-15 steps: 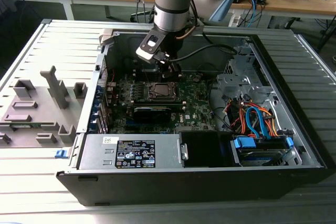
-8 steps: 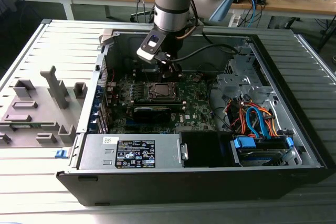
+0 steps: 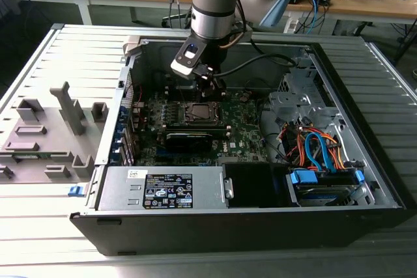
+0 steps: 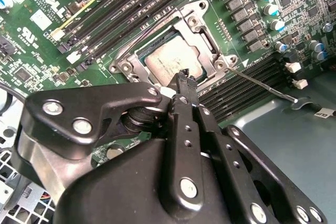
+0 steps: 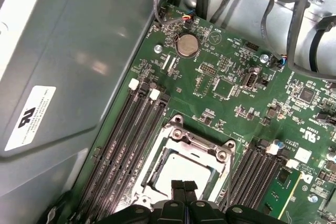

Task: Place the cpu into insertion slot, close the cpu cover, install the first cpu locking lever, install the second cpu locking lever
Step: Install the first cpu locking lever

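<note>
Gripper (image 4: 184, 77) was seen low inside the open computer case (image 3: 365, 187), tips just above the near edge of the insertion slot (image 4: 126, 66) on the green circuit board (image 4: 37, 45); in the exterior view it (image 3: 210, 89) hung right over the socket area. Fingers (image 5: 177, 185) were pressed together with nothing gripped between them, as judged from both wrist views. The cpu (image 4: 170, 61) was found already seated flat in the slot, its pale metal top showing through the window of the cover (image 4: 206, 35). The cover appeared to be laid down over the chip, though full seating could not be confirmed. A thin wire lever (image 4: 262, 85) was seen swung out from the socket corner across the memory slots (image 4: 247, 85), so it was judged not latched. Whether a second lever was latched could not be told. Handling, as judged: the cpu is taken to be light, stiff and thin, with a smooth and fairly slippery lid and a fragile contact side, so it is best held by opposite edges only and never pressed at an angle. The cover is taken for a thin, stiff hinged plate, best pushed at its free edge. The lever is taken to be springy, best caught at its hooked end
</note>
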